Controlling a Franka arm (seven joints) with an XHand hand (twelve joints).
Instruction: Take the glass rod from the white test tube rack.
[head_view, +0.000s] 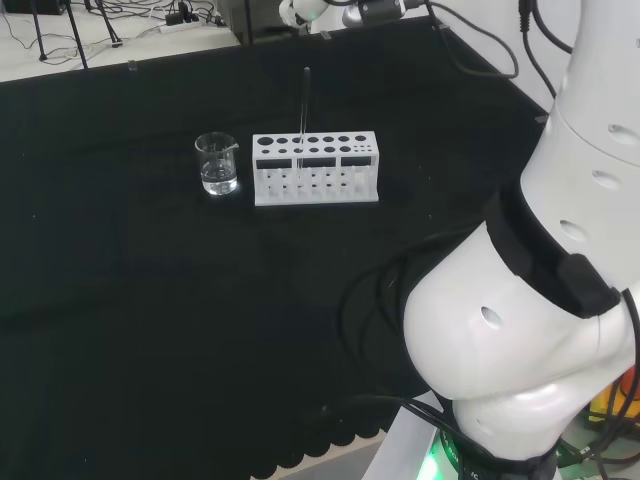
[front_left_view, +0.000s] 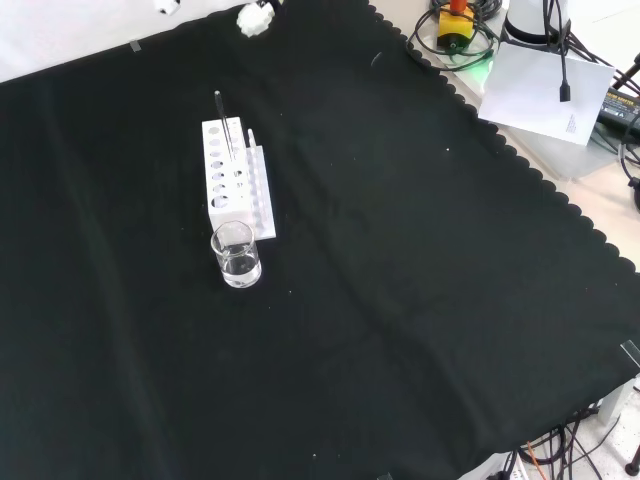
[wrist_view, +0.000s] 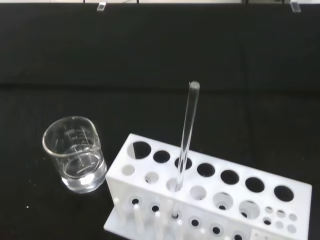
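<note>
Quick status from my remote seat. The glass rod (wrist_view: 187, 130) is a thin, clear, straight stick with a rounded top end. It stands in one of the holes of the white test tube rack (wrist_view: 212, 182), leaning slightly, with most of its length sticking up above the rack's top plate. Against the black cloth it's pretty faint in the head view (head_view: 305, 100) and in the front view (front_left_view: 222, 120) it reads as a thin grey line.

The wrist camera looks straight at it, so the rod and rack sit out in front of the hand and lower down, well apart from it. I can't tell whether the hand is spread or closed. Nothing is touching the rod apart from the rack.

The rack (head_view: 315, 185) has rows of round holes on top, bigger ones along one side and smaller ones further in, plus a row of little pegs along its base.

Just beside one end of the rack stands a small clear beaker (wrist_view: 75, 155) with a bit of clear liquid in the bottom. It has faint white printed markings on the glass, but I can't read them. Both sit on the black-clothed counter (head_view: 150, 300).
</note>
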